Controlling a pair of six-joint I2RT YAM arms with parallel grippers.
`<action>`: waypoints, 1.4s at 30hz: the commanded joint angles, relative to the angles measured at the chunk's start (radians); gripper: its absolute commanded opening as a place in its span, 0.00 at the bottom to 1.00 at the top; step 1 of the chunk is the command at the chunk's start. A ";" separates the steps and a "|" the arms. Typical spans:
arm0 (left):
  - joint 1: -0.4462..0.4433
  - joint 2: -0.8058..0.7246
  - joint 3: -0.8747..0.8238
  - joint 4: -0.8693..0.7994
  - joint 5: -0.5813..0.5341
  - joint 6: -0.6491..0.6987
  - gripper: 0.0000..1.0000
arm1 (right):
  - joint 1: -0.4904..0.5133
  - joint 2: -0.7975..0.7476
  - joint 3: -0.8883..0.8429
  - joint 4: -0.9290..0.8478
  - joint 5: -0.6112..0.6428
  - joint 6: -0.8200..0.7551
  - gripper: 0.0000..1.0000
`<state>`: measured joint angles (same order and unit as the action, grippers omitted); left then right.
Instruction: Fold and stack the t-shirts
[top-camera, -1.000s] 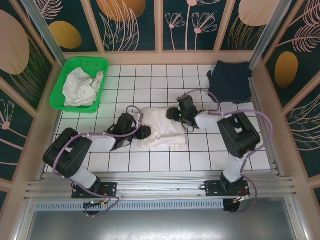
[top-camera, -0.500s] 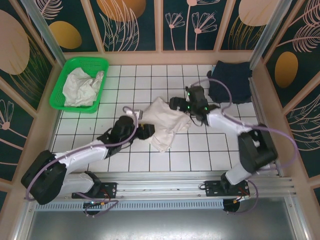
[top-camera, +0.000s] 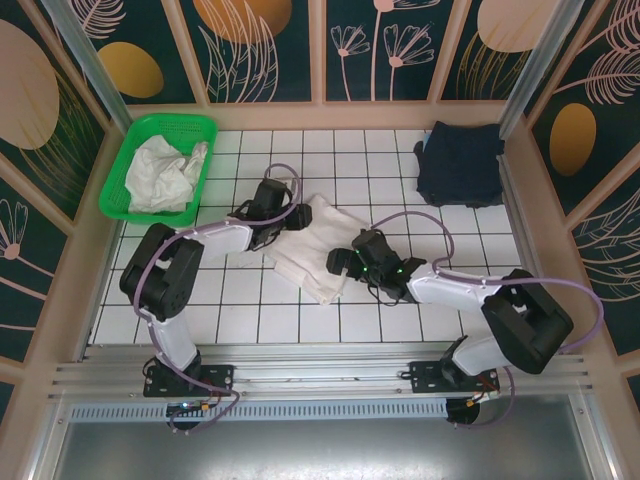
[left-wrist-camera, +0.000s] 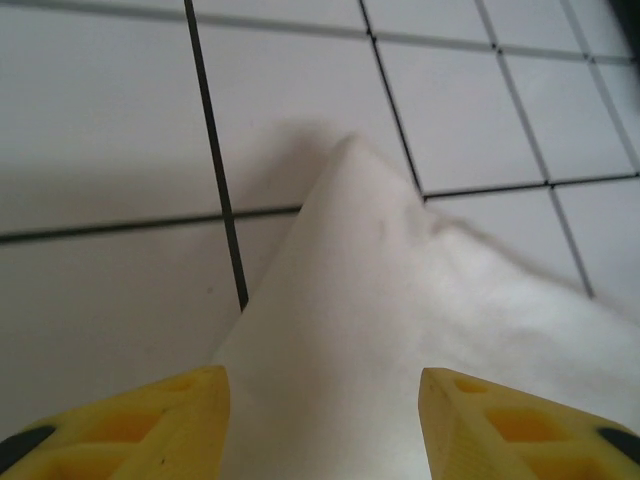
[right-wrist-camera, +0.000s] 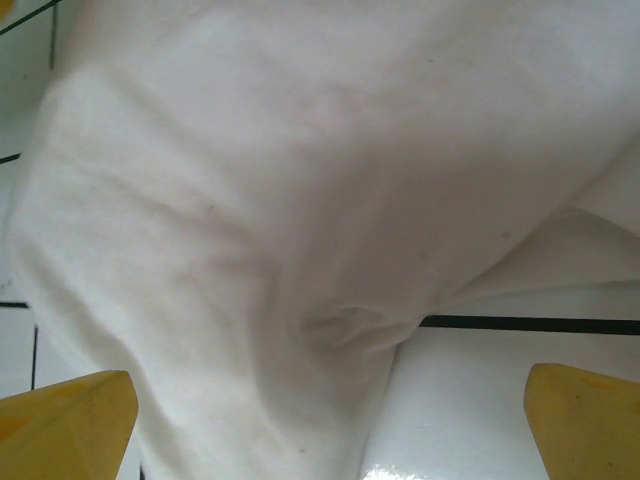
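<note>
A folded off-white t-shirt (top-camera: 315, 248) lies slanted on the white tiled table (top-camera: 240, 320). My left gripper (top-camera: 290, 218) is at its far-left corner; in the left wrist view its fingers (left-wrist-camera: 150, 420) stand apart, open, with the shirt's pointed corner (left-wrist-camera: 350, 300) running between them. My right gripper (top-camera: 338, 262) is at the shirt's near-right edge, wide open (right-wrist-camera: 330, 385) over wrinkled white fabric (right-wrist-camera: 250, 200). A dark navy t-shirt (top-camera: 460, 160) lies folded at the far right. More off-white t-shirts (top-camera: 165, 172) are crumpled in the basket.
The green mesh basket (top-camera: 128, 160) stands at the far left corner. Patterned walls enclose the table on three sides, with a metal rail along the near edge (top-camera: 320, 375). Purple cables loop above both arms.
The off-white shirt has turned but stayed in about the same place. My left gripper moved to its far-left corner, and my right gripper swung from the far right down to its near-right edge.
</note>
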<state>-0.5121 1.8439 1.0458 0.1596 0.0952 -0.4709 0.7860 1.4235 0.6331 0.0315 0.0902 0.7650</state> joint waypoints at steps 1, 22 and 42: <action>0.003 0.026 0.018 -0.013 0.037 0.020 0.53 | -0.023 0.073 0.026 0.010 0.049 0.023 0.99; 0.003 -0.213 -0.368 0.173 0.164 -0.113 0.52 | -0.211 0.425 0.533 -0.093 -0.137 -0.265 0.67; 0.003 -0.184 -0.348 0.157 0.149 -0.114 0.50 | -0.218 0.482 0.421 -0.077 -0.214 -0.365 0.44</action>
<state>-0.5114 1.6680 0.6754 0.3355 0.2535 -0.5812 0.5617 1.8580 1.0298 -0.0486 -0.0582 0.4335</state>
